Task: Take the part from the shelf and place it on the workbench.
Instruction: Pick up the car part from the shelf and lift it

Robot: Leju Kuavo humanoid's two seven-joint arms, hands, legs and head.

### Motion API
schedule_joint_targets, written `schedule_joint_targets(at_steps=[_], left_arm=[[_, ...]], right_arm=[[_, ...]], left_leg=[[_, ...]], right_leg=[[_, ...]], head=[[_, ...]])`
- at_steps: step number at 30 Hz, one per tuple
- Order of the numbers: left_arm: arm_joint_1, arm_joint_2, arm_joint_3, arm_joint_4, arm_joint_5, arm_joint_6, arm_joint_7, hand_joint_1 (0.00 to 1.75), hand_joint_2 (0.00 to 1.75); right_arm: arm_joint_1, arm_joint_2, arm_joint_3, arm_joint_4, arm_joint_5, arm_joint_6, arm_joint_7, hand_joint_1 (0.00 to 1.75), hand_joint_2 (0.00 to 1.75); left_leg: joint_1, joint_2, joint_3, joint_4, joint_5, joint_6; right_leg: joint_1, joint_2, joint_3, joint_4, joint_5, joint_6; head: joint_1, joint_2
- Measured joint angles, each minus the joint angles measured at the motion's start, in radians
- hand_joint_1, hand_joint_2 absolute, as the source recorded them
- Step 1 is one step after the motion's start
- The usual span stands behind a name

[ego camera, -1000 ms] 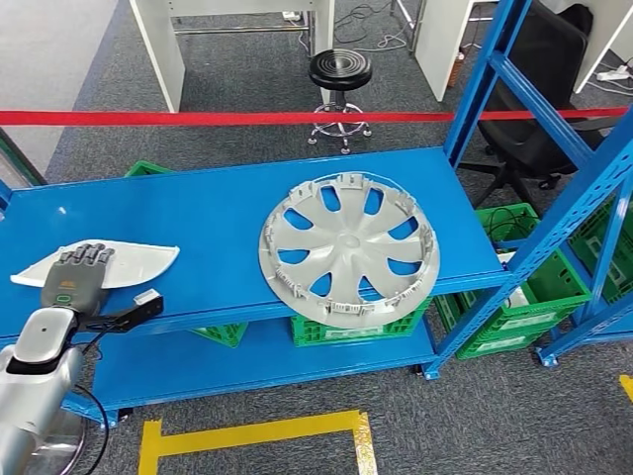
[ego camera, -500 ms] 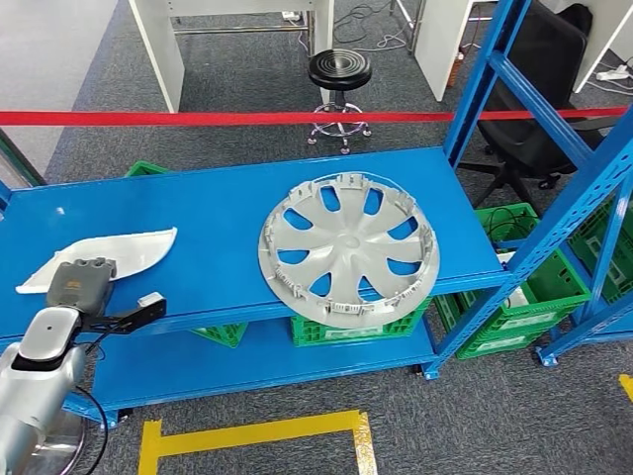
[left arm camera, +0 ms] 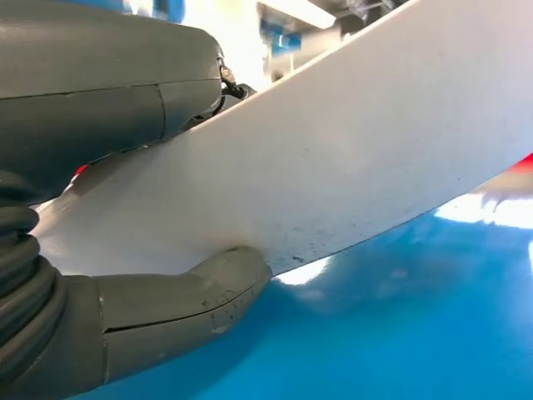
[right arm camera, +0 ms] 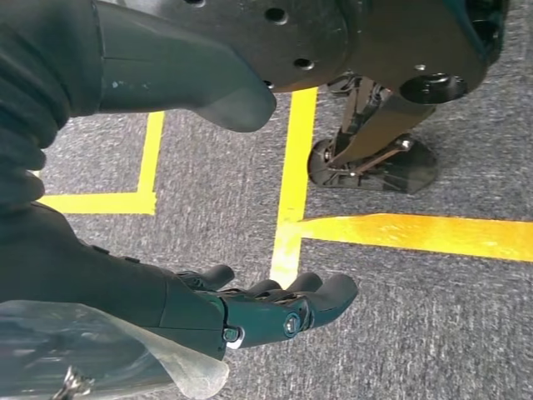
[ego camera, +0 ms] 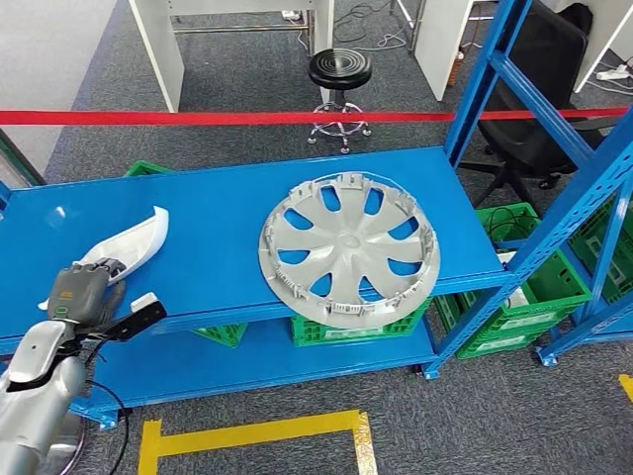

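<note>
Grey carpet floor [ego camera: 246, 84] covers the room. A red tape [ego camera: 224, 118] runs across it at 12 o'clock, and behind the tape stand a black stool [ego camera: 340, 71] and white table legs [ego camera: 158, 49]. At 2 o'clock a black chair [ego camera: 549, 109] sits behind blue rack posts [ego camera: 537, 247]. Green crates [ego camera: 522, 297] rest on the floor at 3 to 4 o'clock, and another [ego camera: 351, 327] sits at centre. Yellow floor tape [ego camera: 253, 433] marks a box at 6 o'clock. Light is bright and even.
</note>
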Motion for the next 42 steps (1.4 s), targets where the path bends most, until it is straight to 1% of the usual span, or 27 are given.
schedule_joint_targets(at_steps=[3,5,8,12,14,16,18,19,20,22,23,24,25,26,27,29,30,31,33,34,35,36,38,39,40,41,42], left_arm=[[0.102,-0.030,0.048,-0.169,0.211,-0.018,-0.107,1.75,1.75],[0.170,-0.050,0.074,-0.278,0.303,-0.018,-0.158,1.75,1.75],[0.263,-0.076,0.108,-0.424,0.385,-0.008,-0.213,1.75,1.75],[0.366,-0.101,0.143,-0.570,0.427,0.018,-0.251,1.75,1.75],[0.399,-0.109,0.155,-0.619,0.439,0.023,-0.259,1.75,1.75],[0.426,-0.121,0.169,-0.659,0.465,0.037,-0.280,1.75,1.75],[0.459,-0.140,0.185,-0.700,0.503,0.063,-0.313,1.75,1.75],[0.478,-0.152,0.192,-0.722,0.525,0.075,-0.332,1.75,1.75],[0.498,-0.165,0.199,-0.743,0.549,0.086,-0.351,1.75,1.75],[0.540,-0.191,0.217,-0.779,0.599,0.102,-0.391,1.75,1.75],[0.560,-0.203,0.226,-0.794,0.623,0.105,-0.409,1.75,1.75],[0.579,-0.216,0.234,-0.807,0.645,0.107,-0.426,1.75,1.75],[0.597,-0.228,0.243,-0.821,0.664,0.108,-0.442,1.75,1.75],[0.612,-0.240,0.252,-0.834,0.681,0.108,-0.455,1.75,1.75],[0.624,-0.251,0.260,-0.846,0.694,0.107,-0.466,1.75,1.75],[0.643,-0.271,0.276,-0.867,0.716,0.100,-0.481,1.75,1.75],[0.649,-0.280,0.284,-0.875,0.727,0.096,-0.487,1.75,1.75],[0.654,-0.289,0.292,-0.882,0.737,0.093,-0.494,1.75,1.75],[0.664,-0.304,0.307,-0.895,0.752,0.090,-0.504,1.75,1.75],[0.669,-0.310,0.314,-0.900,0.756,0.090,-0.508,1.75,1.75],[0.674,-0.316,0.322,-0.905,0.758,0.090,-0.509,1.75,1.75],[0.677,-0.320,0.329,-0.909,0.759,0.090,-0.510,1.75,1.75],[0.680,-0.328,0.339,-0.912,0.759,0.090,-0.510,1.75,1.75],[0.681,-0.331,0.343,-0.912,0.759,0.089,-0.510,1.75,1.75],[0.682,-0.334,0.346,-0.913,0.759,0.086,-0.510,1.75,1.75],[0.683,-0.336,0.349,-0.914,0.759,0.081,-0.510,1.75,1.75],[0.685,-0.337,0.353,-0.915,0.761,0.074,-0.510,1.75,1.75]], right_arm=[[0.000,0.000,0.004,0.000,-0.018,0.008,-0.009,0.00,1.75],[0.001,0.000,0.008,0.000,-0.028,0.015,-0.013,0.00,1.75],[0.002,0.003,0.014,0.000,-0.038,0.018,-0.021,0.00,1.75],[0.002,0.010,0.017,0.000,-0.051,0.014,-0.031,0.00,1.75],[0.001,0.013,0.017,0.000,-0.054,0.016,-0.032,0.00,1.75],[0.001,0.017,0.018,0.000,-0.060,0.024,-0.025,0.00,1.75],[0.002,0.020,0.020,0.001,-0.069,0.035,-0.019,0.00,1.75],[0.003,0.022,0.020,0.001,-0.073,0.041,-0.021,0.00,1.75],[0.003,0.023,0.021,0.001,-0.075,0.046,-0.027,0.00,1.75],[0.004,0.026,0.023,0.002,-0.080,0.053,-0.039,0.00,1.75],[0.004,0.027,0.024,0.002,-0.081,0.052,-0.045,0.00,1.75],[0.005,0.029,0.025,0.003,-0.081,0.049,-0.051,0.00,1.75],[0.004,0.031,0.027,0.003,-0.081,0.044,-0.056,0.00,1.75],[0.004,0.033,0.030,0.003,-0.081,0.038,-0.061,0.00,1.75],[0.003,0.034,0.034,0.004,-0.081,0.032,-0.065,0.00,1.75],[0.000,0.034,0.041,0.005,-0.081,0.028,-0.068,0.00,1.75],[-0.001,0.034,0.045,0.006,-0.081,0.030,-0.068,0.00,1.75],[-0.001,0.034,0.047,0.007,-0.081,0.033,-0.066,0.00,1.75],[-0.001,0.037,0.053,0.007,-0.080,0.038,-0.064,0.00,1.75],[-0.001,0.038,0.057,0.007,-0.078,0.038,-0.061,0.00,1.75],[-0.001,0.040,0.061,0.007,-0.076,0.038,-0.059,0.00,1.75],[-0.001,0.042,0.065,0.007,-0.074,0.038,-0.056,0.00,1.75],[0.000,0.042,0.071,0.007,-0.072,0.037,-0.053,0.00,1.75],[0.000,0.042,0.073,0.007,-0.072,0.039,-0.051,0.00,1.75],[-0.001,0.043,0.074,0.007,-0.075,0.040,-0.048,0.00,1.75],[-0.001,0.046,0.075,0.007,-0.080,0.041,-0.046,0.00,1.75],[-0.002,0.051,0.075,0.007,-0.085,0.039,-0.043,0.00,1.75]], left_leg=[[0.000,0.000,-0.001,0.000,-0.001,0.000],[-0.002,0.000,-0.001,0.001,-0.001,0.001],[-0.004,0.000,-0.002,0.002,-0.002,0.001],[-0.007,0.000,-0.003,0.004,-0.004,0.003],[-0.009,0.000,-0.004,0.007,-0.005,0.007],[-0.011,0.000,-0.006,0.011,-0.004,0.012],[-0.010,0.001,-0.006,0.005,0.004,0.023],[-0.008,0.003,-0.006,-0.001,0.009,0.029],[-0.007,0.004,-0.007,-0.006,0.014,0.035],[-0.008,0.007,-0.014,-0.009,0.020,0.042],[-0.011,0.007,-0.018,-0.009,0.022,0.044],[-0.013,0.008,-0.021,-0.008,0.024,0.045],[-0.016,0.008,-0.023,-0.007,0.026,0.045],[-0.018,0.006,-0.025,-0.005,0.027,0.044],[-0.019,0.005,-0.026,-0.003,0.028,0.043],[-0.020,0.002,-0.031,0.003,0.031,0.036],[-0.020,0.001,-0.035,0.006,0.035,0.029],[-0.020,0.000,-0.039,0.007,0.039,0.022],[-0.018,-0.001,-0.046,0.010,0.044,0.007],[-0.017,-0.001,-0.050,0.019,0.032,-0.001],[-0.016,0.000,-0.059,0.042,0.005,-0.008],[-0.012,0.001,-0.074,0.087,-0.037,-0.016],[-0.006,0.002,-0.110,0.213,-0.122,-0.028],[-0.003,0.002,-0.120,0.264,-0.142,-0.033],[0.000,0.002,-0.113,0.281,-0.139,-0.037],[0.003,0.003,-0.088,0.258,-0.117,-0.040],[0.007,0.004,-0.046,0.200,-0.086,-0.043]], right_leg=[[0.000,0.000,-0.001,0.000,0.000,0.000],[-0.001,0.000,-0.001,-0.001,0.000,0.000],[-0.002,0.000,-0.002,-0.002,0.000,0.000],[-0.005,-0.001,-0.002,-0.002,0.000,0.002],[-0.007,-0.002,-0.002,-0.002,0.001,0.006],[-0.009,-0.001,-0.001,-0.004,0.005,0.014],[-0.011,-0.001,-0.003,-0.003,0.004,0.021],[-0.011,-0.001,-0.010,0.009,-0.011,0.022],[-0.010,-0.001,-0.025,0.042,-0.038,0.021],[-0.007,-0.001,-0.076,0.166,-0.114,0.017],[-0.006,-0.001,-0.103,0.234,-0.144,0.015],[-0.004,-0.001,-0.118,0.279,-0.156,0.013],[-0.003,-0.001,-0.115,0.286,-0.147,0.010],[-0.001,-0.001,-0.091,0.251,-0.119,0.005],[0.002,-0.001,-0.052,0.183,-0.083,-0.001],[0.007,0.004,0.021,0.053,-0.042,-0.011],[0.010,0.007,0.040,0.019,-0.037,-0.014],[0.013,0.009,0.045,0.008,-0.040,-0.015],[0.012,0.006,0.034,0.003,-0.030,-0.020],[0.010,0.004,0.027,0.001,-0.024,-0.026],[0.008,0.001,0.018,-0.001,-0.016,-0.033],[0.006,-0.003,0.010,-0.003,-0.008,-0.039],[0.007,-0.011,-0.007,-0.001,0.006,-0.043],[0.007,-0.014,-0.016,0.001,0.013,-0.043],[0.006,-0.018,-0.026,0.005,0.020,-0.041],[0.004,-0.020,-0.037,0.009,0.026,-0.039],[0.003,-0.022,-0.048,0.014,0.030,-0.035]], head=[[0.000,0.000],[0.000,0.000],[0.000,0.000],[0.000,0.000],[0.000,0.000],[0.000,0.000],[0.000,0.000],[0.001,0.000],[0.002,0.000],[0.006,0.000],[0.007,0.000],[0.007,0.000],[0.007,0.000],[0.007,0.000],[0.008,0.000],[0.007,0.000],[0.007,0.000],[0.007,0.000],[0.008,0.000],[0.007,0.000],[0.005,0.000],[0.004,0.000],[0.000,0.000],[0.000,0.000],[0.000,0.000],[0.000,0.000],[0.000,0.000]])
